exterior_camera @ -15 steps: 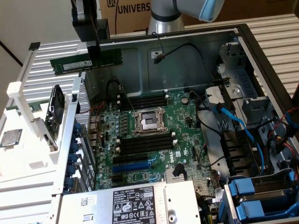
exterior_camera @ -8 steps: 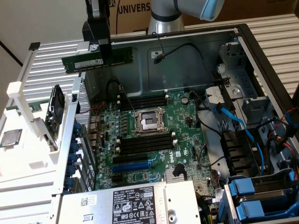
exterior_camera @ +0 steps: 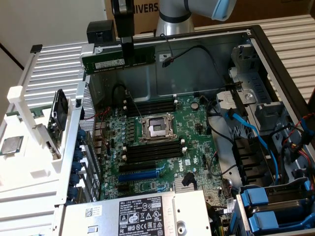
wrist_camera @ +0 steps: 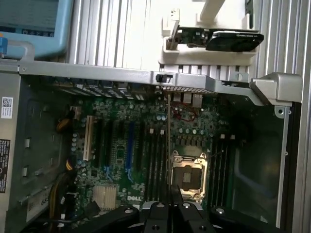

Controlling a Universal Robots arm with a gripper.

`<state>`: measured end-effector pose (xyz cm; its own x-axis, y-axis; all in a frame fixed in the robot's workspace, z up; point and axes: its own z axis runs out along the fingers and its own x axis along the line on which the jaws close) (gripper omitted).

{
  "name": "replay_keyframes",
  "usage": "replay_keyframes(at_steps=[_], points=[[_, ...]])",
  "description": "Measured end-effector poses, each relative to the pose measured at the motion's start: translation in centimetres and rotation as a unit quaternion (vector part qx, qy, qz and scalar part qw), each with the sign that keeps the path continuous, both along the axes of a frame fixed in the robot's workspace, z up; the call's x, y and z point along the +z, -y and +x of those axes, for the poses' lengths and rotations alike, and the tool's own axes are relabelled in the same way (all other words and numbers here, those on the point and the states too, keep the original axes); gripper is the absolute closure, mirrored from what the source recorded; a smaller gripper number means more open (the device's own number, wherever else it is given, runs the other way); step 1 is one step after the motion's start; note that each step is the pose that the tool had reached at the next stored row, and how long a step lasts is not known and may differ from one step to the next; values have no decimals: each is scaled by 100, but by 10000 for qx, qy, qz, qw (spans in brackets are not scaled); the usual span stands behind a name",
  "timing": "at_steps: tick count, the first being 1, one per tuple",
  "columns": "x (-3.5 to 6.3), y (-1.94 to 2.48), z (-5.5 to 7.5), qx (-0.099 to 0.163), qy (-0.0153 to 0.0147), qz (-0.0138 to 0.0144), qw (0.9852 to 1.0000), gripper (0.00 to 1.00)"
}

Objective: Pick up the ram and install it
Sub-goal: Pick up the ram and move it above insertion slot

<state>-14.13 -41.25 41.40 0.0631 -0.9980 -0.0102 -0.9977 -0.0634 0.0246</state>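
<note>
In the exterior view my gripper point(exterior_camera: 127, 45) hangs over the open computer case and is shut on the ram point(exterior_camera: 106, 60). The ram is a long green stick with a white label, held level by its top edge in front of the case's far wall. From the wrist it appears edge-on as a thin line point(wrist_camera: 168, 141) running out from my gripper point(wrist_camera: 170, 201), over the motherboard point(wrist_camera: 121, 145). Black memory slots point(exterior_camera: 150, 105) point(exterior_camera: 152, 150) lie on either side of the processor socket point(exterior_camera: 156, 129). The ram is well above them and touches nothing else.
A graphics card point(exterior_camera: 58, 115) stands in a white rack at the exterior view's left, with a silver processor chip point(exterior_camera: 11, 146) beside it. The power supply point(exterior_camera: 147, 214) fills the near edge. Blue cables point(exterior_camera: 251, 132) and blue drive bays point(exterior_camera: 275, 206) crowd the exterior view's right.
</note>
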Motion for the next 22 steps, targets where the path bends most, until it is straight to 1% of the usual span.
replay_keyframes(at_steps=[4,6,7,10,11,12,13,15,17,18,22], points=[[-1,-7,73,-19,13,0,10000,88],[-4,-8,89,-50,19,9,10000,88],[-6,-8,97,-70,20,19,10000,88],[-13,-9,117,-135,25,72,9999,88],[-18,-10,152,-171,30,104,9998,88],[-20,-11,165,-183,31,111,9998,88],[-24,-12,191,-205,32,124,9997,88],[-29,-14,221,-224,33,133,9997,88],[-42,-18,279,-249,34,143,9996,88],[-58,-19,330,-263,34,148,9995,88],[-123,-21,451,-293,34,163,9994,88]])
